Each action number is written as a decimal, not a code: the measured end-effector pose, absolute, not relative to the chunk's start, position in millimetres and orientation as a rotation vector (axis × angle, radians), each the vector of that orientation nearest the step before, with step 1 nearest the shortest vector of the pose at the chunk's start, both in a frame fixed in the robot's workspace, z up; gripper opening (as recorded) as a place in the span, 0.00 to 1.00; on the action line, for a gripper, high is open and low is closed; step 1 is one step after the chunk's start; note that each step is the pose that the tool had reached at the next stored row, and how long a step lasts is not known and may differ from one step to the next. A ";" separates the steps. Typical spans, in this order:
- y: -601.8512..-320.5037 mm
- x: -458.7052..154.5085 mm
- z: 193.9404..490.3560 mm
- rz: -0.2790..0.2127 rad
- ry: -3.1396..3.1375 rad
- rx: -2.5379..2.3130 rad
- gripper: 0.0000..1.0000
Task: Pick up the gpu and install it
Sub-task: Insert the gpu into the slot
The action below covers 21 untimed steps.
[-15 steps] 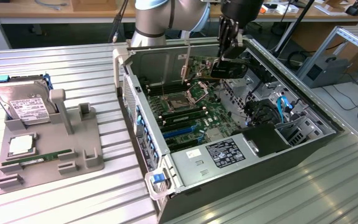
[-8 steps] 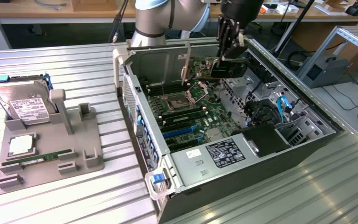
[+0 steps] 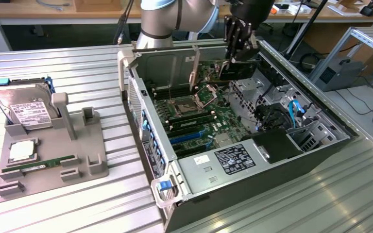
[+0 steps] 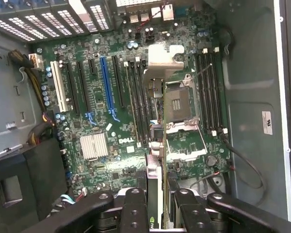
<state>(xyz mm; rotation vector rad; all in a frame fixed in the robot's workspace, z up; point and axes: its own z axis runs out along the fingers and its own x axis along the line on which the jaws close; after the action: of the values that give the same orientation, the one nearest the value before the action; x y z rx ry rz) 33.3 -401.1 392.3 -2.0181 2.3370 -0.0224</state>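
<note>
My gripper (image 3: 239, 54) hangs over the far end of the open computer case (image 3: 316, 145) and is shut on the gpu (image 3: 228, 71). The card is a thin dark board held upright, and its lower edge stands high above the motherboard (image 3: 193, 116). In the wrist view the gpu (image 4: 154, 187) appears edge-on between my black fingers (image 4: 135, 206), high above the motherboard (image 4: 136, 97). It lies in line with the memory slots and the processor socket (image 4: 177, 104). The row of expansion slots, one of them blue (image 4: 105, 82), lies off to one side of the card.
On the exterior view's left a grey holder (image 3: 50, 165) carries a silver hard drive (image 3: 25, 109), a processor chip (image 3: 21, 151) and a green memory stick (image 3: 41, 165). The raised case walls, a black drive cage (image 3: 276, 144) and cables (image 3: 295, 109) crowd the case interior.
</note>
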 end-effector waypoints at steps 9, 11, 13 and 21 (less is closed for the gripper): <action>-401.1 33.3 392.2 -0.018 2.234 -2.130 0.27; -401.1 33.3 392.3 -0.018 2.230 -2.135 0.27; -401.1 33.3 392.3 -0.018 2.230 -2.135 0.27; -405.0 33.3 391.9 -0.018 2.230 -2.135 0.27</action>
<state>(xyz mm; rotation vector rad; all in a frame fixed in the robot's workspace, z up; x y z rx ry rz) 33.3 -405.0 391.9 -2.1352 2.2296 -0.0181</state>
